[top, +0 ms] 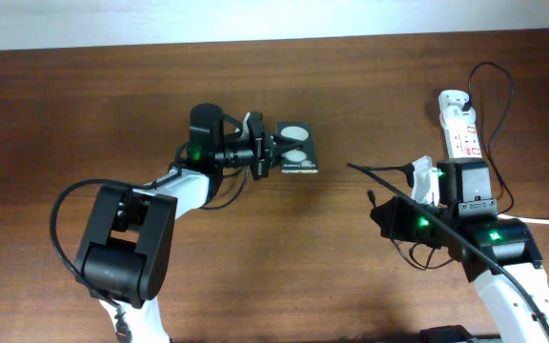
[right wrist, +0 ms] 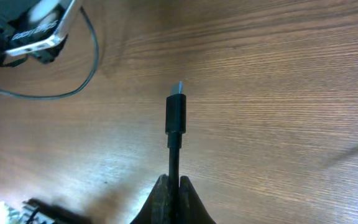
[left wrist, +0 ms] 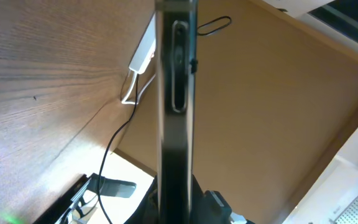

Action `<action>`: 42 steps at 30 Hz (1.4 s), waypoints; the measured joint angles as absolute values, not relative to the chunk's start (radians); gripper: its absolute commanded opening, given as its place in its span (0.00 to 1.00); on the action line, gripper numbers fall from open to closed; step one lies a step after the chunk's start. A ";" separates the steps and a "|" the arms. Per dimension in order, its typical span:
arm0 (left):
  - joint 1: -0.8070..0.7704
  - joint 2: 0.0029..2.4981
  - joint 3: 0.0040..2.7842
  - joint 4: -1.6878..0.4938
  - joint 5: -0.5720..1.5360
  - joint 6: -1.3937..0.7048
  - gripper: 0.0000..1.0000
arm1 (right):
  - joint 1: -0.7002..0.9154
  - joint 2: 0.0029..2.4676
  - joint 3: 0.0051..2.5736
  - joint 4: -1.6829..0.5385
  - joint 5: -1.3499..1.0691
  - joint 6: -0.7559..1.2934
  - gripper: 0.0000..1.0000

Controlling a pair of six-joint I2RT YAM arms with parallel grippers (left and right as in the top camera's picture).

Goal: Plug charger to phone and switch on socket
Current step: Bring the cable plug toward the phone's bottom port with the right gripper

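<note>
- Step in hand, as judged: mating the charger plug to the phone. The two are apart, with bare surface between them.
- Left tool: closed on one end of the phone and clamping it. In the left wrist view the slab appears edge-on.
- Right tool: pressed together on the charger cable just behind the plug body. The plug stands straight out beyond the fingertips, metal tip leading.
- Align first. Bring the plug's axis square to the phone's free end before closing the gap. A skewed approach is likely to push the phone in its clamp or bend the tip.
- Which edge carries the port cannot be told here. Confirm it in the right wrist view, where the phone shows at top left.
- Advance slowly. Hold the left arm rigid as a reaction point.
- The socket lies behind the right arm, well apart from the phone. Its switch comes afterwards.
</note>
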State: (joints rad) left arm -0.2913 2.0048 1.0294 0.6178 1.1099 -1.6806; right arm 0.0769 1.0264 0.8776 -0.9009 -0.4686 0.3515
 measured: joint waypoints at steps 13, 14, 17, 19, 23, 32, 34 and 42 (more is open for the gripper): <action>-0.218 2.005 1.029 0.920 1.040 -1.639 0.00 | 0.373 1.106 0.752 -0.297 -0.634 0.560 0.04; -0.212 2.005 1.029 0.921 1.038 -1.633 0.00 | 0.394 1.135 0.747 -0.237 -0.633 0.585 0.04; -0.207 2.005 1.029 0.921 1.036 -1.608 0.00 | 0.443 1.206 0.746 -0.114 -0.633 0.632 0.04; -0.207 2.005 1.029 0.921 1.037 -1.596 0.00 | 0.444 1.231 0.746 -0.092 -0.627 0.654 0.04; -0.207 2.005 1.029 0.921 1.039 -1.574 0.00 | 0.444 1.280 0.743 -0.039 -0.620 0.668 0.04; -0.207 2.005 1.029 0.921 1.039 -1.540 0.00 | 0.445 1.280 0.743 -0.021 -0.516 0.685 0.04; -0.207 2.005 1.029 0.921 1.039 -1.539 0.00 | 0.445 1.280 0.743 -0.020 -0.505 0.685 0.04; -0.207 2.005 1.029 0.921 1.038 -1.539 0.00 | 0.445 1.280 0.743 -0.002 -0.474 0.697 0.04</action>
State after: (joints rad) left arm -0.2070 2.0052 1.0286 0.9215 1.0382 -1.5391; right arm 0.4454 1.2804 0.7429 -0.0021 -0.4744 0.6968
